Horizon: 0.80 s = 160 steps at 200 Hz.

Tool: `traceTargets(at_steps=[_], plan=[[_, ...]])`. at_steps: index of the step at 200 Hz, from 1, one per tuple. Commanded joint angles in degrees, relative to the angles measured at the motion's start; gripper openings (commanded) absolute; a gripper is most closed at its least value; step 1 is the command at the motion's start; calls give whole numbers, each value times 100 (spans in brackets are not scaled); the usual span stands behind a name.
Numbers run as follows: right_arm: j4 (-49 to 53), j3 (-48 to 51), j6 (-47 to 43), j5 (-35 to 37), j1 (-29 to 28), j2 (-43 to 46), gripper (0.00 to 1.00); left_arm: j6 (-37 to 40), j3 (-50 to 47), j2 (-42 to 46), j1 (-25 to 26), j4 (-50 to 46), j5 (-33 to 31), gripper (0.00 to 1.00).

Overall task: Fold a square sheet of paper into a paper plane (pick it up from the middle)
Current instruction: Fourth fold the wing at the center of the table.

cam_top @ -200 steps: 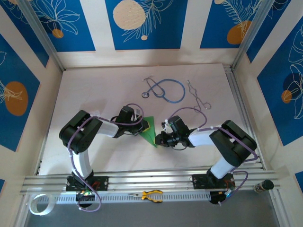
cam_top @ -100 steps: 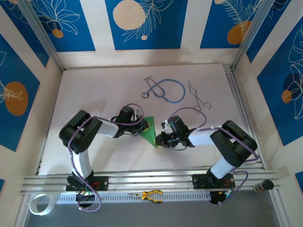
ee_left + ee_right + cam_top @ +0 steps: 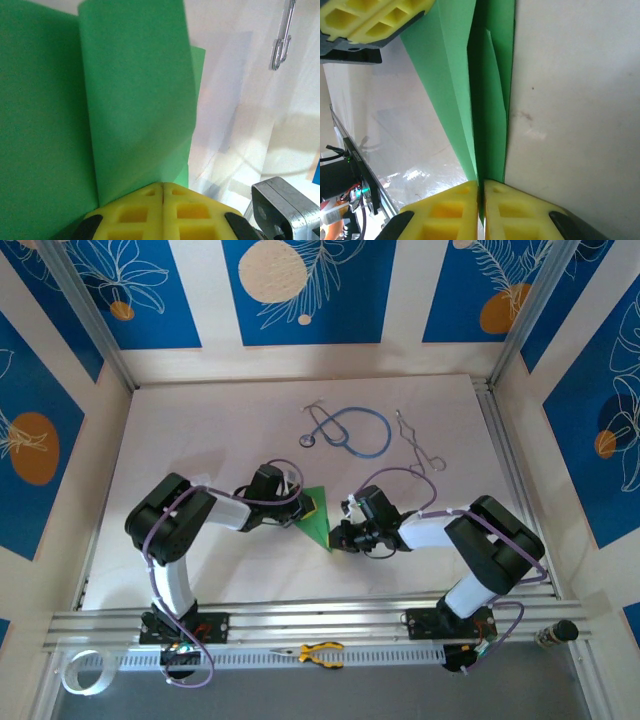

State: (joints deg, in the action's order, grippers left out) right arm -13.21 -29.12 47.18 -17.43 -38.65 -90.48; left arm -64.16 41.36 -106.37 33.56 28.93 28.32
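Green paper sheet (image 3: 318, 517), folded to narrow wedge, sits mid-desk (image 3: 200, 430) between the arms; resting or lifted, cannot tell. Left fingers (image 3: 308, 506) clamped on wide end, right fingers (image 3: 339, 535) still closing near pointed end. Judgement: opposed holds should keep layers aligned for next crease. Right wrist view shows stacked flaps and centre fold. Left wrist view shows one flap bowing up, unpressed. Top view gives outline.

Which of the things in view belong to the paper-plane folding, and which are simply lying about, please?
In use: folded green paper, left tool, shut on it, and right tool, still closing on it.
Lying about: blue stethoscope, metal forceps, yellow-handled pliers, white tape roll.
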Motion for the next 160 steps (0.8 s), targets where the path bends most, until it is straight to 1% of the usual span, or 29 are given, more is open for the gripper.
traceTargets(at_steps=[1, 39, 77, 140, 160], plan=[[732, 184, -86, -324, -70, 14, 12, 5, -63, -139, 43, -176, -37, 0], [801, 197, -108, -273, -63, 28, 8, -1, -76, -145, 41, -151, -45, 0], [896, 197, -118, -286, -55, 121, 11, -7, -93, -139, 51, -152, -54, 0], [939, 232, -165, -314, -63, 48, 8, -9, -86, -146, 47, -142, -46, 0], [1002, 225, -174, -244, -74, 111, 10, -8, -93, -139, 38, -137, -54, 0]])
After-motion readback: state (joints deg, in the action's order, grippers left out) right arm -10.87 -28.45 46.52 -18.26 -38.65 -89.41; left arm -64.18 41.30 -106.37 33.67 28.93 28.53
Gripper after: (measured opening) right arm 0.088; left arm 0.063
